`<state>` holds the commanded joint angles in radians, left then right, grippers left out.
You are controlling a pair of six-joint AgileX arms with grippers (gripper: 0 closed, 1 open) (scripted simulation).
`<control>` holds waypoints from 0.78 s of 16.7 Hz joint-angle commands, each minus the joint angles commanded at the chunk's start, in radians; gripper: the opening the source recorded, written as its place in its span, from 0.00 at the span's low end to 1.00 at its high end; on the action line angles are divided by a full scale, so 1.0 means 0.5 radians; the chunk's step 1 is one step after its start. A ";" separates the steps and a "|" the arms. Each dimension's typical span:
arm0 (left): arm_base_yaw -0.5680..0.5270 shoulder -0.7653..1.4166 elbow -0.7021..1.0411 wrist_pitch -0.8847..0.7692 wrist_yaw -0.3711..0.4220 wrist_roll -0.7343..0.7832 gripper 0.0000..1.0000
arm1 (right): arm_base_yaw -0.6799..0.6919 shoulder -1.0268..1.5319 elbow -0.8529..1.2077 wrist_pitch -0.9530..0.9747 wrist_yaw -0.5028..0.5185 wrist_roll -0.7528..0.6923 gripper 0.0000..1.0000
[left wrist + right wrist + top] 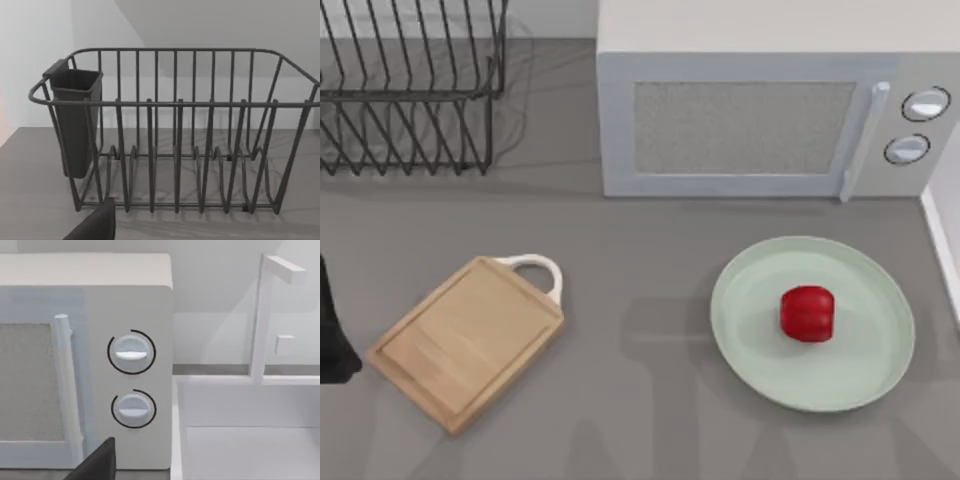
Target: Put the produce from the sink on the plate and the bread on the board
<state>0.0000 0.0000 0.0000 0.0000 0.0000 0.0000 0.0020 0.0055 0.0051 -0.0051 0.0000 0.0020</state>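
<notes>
Resting on the plate (880, 385), produce (807, 313), board (466, 340) bare

No readable text anywhere (the microwave (770, 100) dials carry no markings).

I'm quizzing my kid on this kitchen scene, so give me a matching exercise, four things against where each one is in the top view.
Things:
1. red produce
2. cutting board
3. dish rack
4. microwave

Places:
A. back left of the table
B. on the plate
C. front left, bare
D. back, right of centre

Pairs: 1-B, 2-C, 3-A, 4-D
</notes>
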 joint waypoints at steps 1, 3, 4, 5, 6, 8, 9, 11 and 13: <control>0.000 0.000 0.000 0.000 0.000 0.000 1.00 | -0.004 -0.011 -0.010 0.010 0.000 -0.004 1.00; 0.000 0.000 0.000 0.000 0.000 0.000 1.00 | -0.004 -0.011 -0.010 0.010 0.000 -0.004 1.00; 0.000 0.000 0.000 0.000 0.000 0.000 1.00 | -0.004 -0.011 -0.010 0.010 0.000 -0.004 1.00; 0.000 0.000 0.000 0.000 0.000 0.000 1.00 | -0.004 -0.011 -0.010 0.010 0.000 -0.004 1.00; 0.000 0.000 0.000 0.000 0.000 0.000 1.00 | -0.004 -0.011 -0.010 0.010 0.000 -0.004 1.00; 0.010 0.055 0.040 -0.033 0.001 0.030 1.00 | -0.004 -0.011 -0.010 0.010 0.000 -0.004 1.00; 0.019 0.109 0.079 -0.066 0.001 0.061 1.00 | -0.004 -0.011 -0.010 0.010 0.000 -0.004 1.00; 0.044 0.280 0.202 -0.175 0.002 0.149 1.00 | -0.004 -0.011 -0.010 0.010 0.000 -0.004 1.00; 0.074 0.511 0.373 -0.320 0.002 0.243 1.00 | -0.004 -0.011 -0.010 0.010 0.000 -0.004 1.00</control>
<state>0.0369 0.2553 0.1864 -0.1599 0.0009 0.1215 0.0000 -0.0001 0.0000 -0.0001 0.0000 0.0000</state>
